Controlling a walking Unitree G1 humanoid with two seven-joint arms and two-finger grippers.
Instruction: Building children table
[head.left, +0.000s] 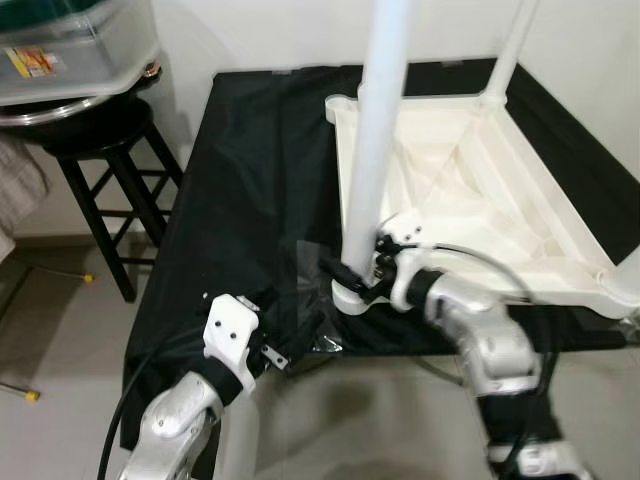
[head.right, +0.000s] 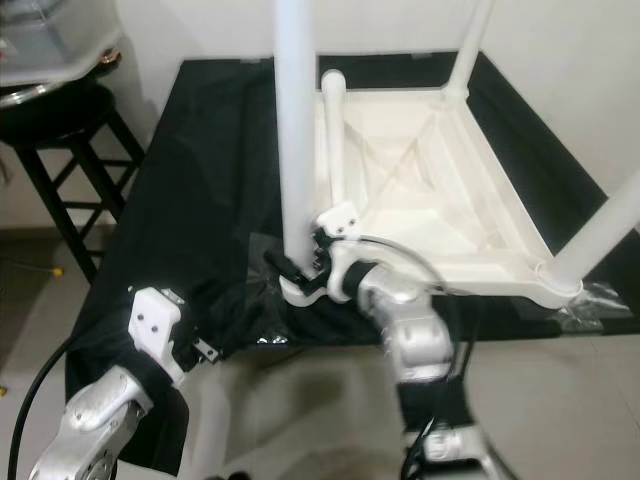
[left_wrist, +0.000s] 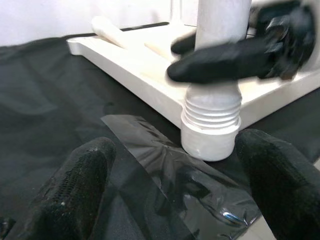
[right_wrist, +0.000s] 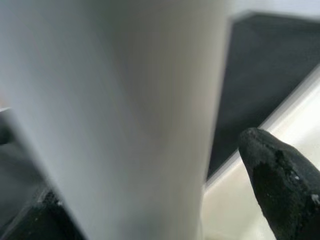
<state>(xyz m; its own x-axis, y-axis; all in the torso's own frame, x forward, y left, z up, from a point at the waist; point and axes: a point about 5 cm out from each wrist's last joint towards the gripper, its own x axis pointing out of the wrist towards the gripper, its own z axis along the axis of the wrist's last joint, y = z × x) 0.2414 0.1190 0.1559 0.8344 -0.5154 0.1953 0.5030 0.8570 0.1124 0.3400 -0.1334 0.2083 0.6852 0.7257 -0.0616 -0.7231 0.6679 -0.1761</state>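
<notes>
A white children's table lies upside down on a black cloth. Its near-left leg stands upright in the corner socket, threaded base showing. My right gripper is open around this leg just above the socket, one black finger across its front, and the leg sits between the fingers. My left gripper hangs open low over the cloth, just left of and below that corner, its fingers wide apart and holding nothing.
Two more legs stand upright at other corners. A loose leg lies inside the tabletop. Crumpled clear plastic wrap lies on the cloth by the corner. At the left, a black stool carries a plastic bin.
</notes>
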